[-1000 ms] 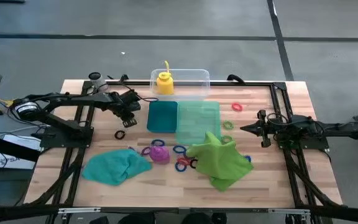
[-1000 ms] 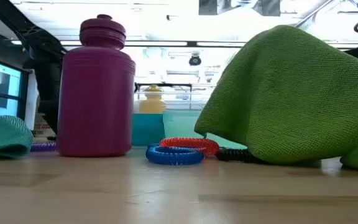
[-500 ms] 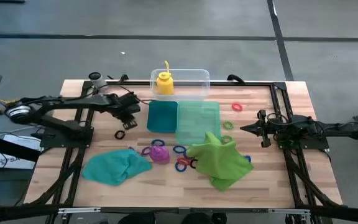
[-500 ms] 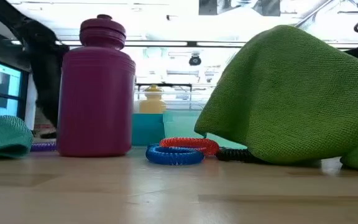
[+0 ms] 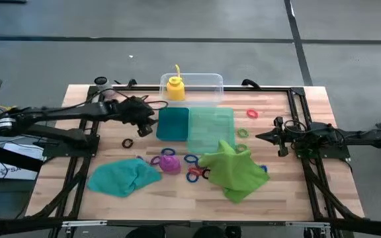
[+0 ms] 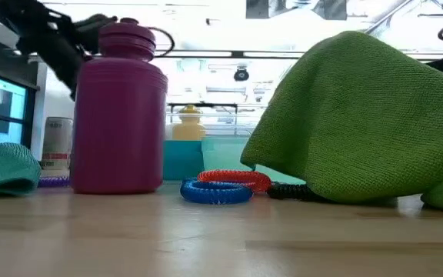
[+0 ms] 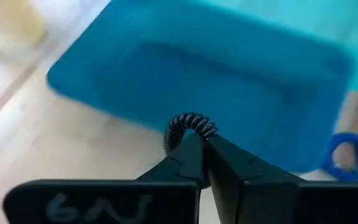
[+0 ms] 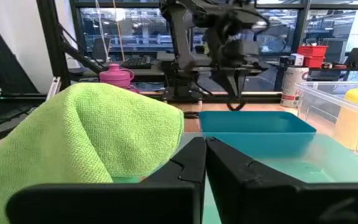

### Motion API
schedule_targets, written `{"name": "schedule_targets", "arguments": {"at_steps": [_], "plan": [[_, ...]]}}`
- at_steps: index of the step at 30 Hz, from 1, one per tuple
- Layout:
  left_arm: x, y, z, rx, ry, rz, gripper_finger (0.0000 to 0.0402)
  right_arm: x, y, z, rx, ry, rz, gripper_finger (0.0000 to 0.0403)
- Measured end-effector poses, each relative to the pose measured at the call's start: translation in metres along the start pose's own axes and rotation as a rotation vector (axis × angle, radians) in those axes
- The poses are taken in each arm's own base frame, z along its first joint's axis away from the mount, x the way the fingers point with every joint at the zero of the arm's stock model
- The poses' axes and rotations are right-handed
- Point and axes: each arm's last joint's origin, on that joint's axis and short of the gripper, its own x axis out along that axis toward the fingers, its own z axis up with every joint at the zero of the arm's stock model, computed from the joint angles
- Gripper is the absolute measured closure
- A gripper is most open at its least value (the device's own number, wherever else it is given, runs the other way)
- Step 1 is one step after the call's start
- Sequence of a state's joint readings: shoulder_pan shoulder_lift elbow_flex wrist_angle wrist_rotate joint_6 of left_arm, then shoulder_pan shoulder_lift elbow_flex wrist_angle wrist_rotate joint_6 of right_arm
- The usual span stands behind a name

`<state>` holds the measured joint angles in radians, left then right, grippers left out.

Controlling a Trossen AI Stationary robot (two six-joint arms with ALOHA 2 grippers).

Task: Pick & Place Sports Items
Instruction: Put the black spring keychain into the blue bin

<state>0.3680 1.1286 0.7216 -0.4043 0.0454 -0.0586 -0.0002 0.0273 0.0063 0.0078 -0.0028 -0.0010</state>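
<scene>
My left gripper (image 5: pixel 144 125) hangs above the table just left of the teal tray's dark half (image 5: pixel 172 123), shut on a small black coil ring (image 7: pixel 191 123). Another black ring (image 5: pixel 127 142) lies on the wood nearby. The purple bottle (image 5: pixel 169 162) stands upright among blue and red rings (image 5: pixel 196 173). On either side of it lie the teal cloth (image 5: pixel 122 177) and the lime-green cloth (image 5: pixel 233 170). The yellow bottle (image 5: pixel 174 88) stands in the clear tub (image 5: pixel 197 86). My right gripper (image 5: pixel 260 137) waits shut at the right. My left gripper pinches the black ring between its two fingertips, one stretch of the coil (image 7: pixel 174 132) caught there and the rest arching out past the tips. The fingers slant down from the table's left side. The ring is lifted clear of the table.
The tray's lighter half (image 5: pixel 210 127) adjoins the dark one, and the green cloth's far edge overlaps it. A pink ring (image 5: pixel 252 114) and a green ring (image 5: pixel 243 132) lie right of the tray. Black rails run along both sides of the table.
My left gripper has risen from the table and gone slightly toward the tray, tipping to a shallower slant. The black ring has come up with it and is now off the wood.
</scene>
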Motion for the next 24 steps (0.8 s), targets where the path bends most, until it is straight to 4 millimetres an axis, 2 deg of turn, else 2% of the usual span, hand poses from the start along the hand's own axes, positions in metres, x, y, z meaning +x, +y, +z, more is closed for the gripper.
{"name": "schedule_targets", "arguments": {"at_steps": [10, 20, 24], "plan": [[0.001, -0.006, 0.018, 0.051, -0.182, -0.008, 0.0401, 0.000, 0.000, 0.000, 0.000, 0.000, 0.000, 0.0402], [0.025, -0.006, 0.032, 0.081, -0.285, -0.010, 0.0401, 0.000, 0.000, 0.000, 0.000, 0.000, 0.000, 0.0403], [0.033, -0.006, 0.031, 0.094, -0.267, -0.007, 0.0379, 0.000, 0.000, 0.000, 0.000, 0.000, 0.000, 0.0403]]}}
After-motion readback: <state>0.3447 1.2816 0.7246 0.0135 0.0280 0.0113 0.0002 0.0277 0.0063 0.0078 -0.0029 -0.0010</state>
